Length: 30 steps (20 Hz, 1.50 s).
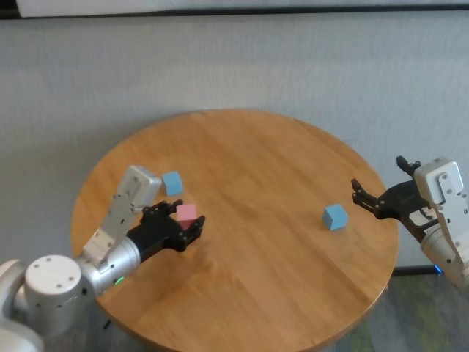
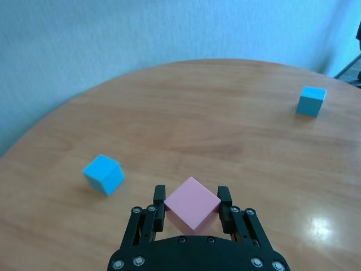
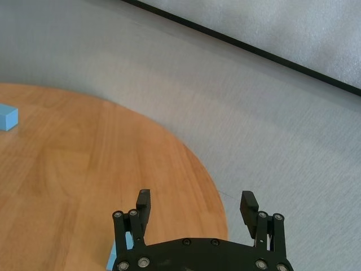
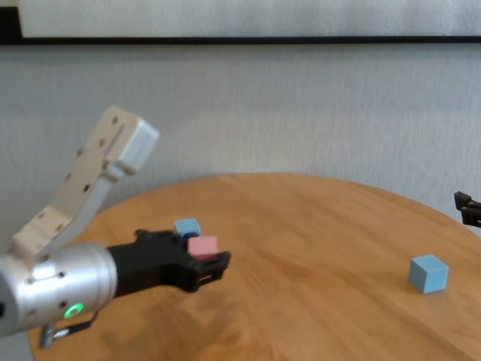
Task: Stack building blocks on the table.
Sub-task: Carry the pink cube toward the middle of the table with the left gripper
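Item 1. Left claw (image 1: 192, 222): over the left part of the bench (image 1: 264, 279), pinching the pink block (image 1: 186, 213) between its fingers. In the left wrist view the cube sits cornerwise in the grip. Whether it is lifted off the wood or only just above it cannot be told for certain; the chest view suggests it is raised a little.

Item 2. Near blue block (image 1: 172, 182): resting on the bench just beyond and slightly left of the held pink cube, apart from it, nothing on top.

Item 3. Bench: round, warm wood-grain top, carrying both blue cubes.

Item 4. Far blue block (image 1: 335, 216): alone on the right part of the bench, well apart from the other two cubes, untouched.

Item 5. Right claw (image 1: 366, 196): at the bench's right edge, near the far blue block but not touching it, fingers spread wide, holding nothing.

Progress, as judged: no cube stands on another, so the stack is not yet begun. One cube is in hand. Left to do: set the pink block on a blue one, most likely the near one, then bring the third cube onto the pile.
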Available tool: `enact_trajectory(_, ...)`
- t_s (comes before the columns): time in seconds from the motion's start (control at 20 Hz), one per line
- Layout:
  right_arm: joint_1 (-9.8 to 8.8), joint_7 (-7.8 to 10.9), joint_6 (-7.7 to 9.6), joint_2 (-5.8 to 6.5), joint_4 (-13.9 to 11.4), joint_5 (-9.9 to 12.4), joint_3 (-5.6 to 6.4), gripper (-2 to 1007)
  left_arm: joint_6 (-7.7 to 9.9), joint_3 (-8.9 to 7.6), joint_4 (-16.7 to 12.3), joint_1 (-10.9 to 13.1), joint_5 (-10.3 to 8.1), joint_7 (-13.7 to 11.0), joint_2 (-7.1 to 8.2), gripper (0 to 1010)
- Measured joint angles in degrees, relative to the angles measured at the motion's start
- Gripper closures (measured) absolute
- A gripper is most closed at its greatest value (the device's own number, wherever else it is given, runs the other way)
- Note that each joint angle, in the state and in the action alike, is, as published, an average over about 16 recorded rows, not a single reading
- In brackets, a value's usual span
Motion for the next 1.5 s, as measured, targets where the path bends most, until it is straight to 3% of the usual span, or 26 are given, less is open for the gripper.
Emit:
enact_trajectory(0.35, 0.00, 0.00, 0.00, 0.00, 0.0, 0.0, 0.00, 0, -1.37, 2.23, 4.6, -4.4, 1.42, -2.3, -2.61, 438)
enact_trajectory(0.8, 0.00, 0.00, 0.00, 0.00, 0.0, 0.0, 0.00, 0, -2.41, 5.12, 9.6, -7.6, 3.48, -4.0, -4.92, 438)
enact_trajectory(1.5, 0.00, 0.00, 0.00, 0.00, 0.0, 0.0, 0.00, 0, -4.05, 6.72, 16.9, -11.1, 4.37, -5.6, -7.52, 438)
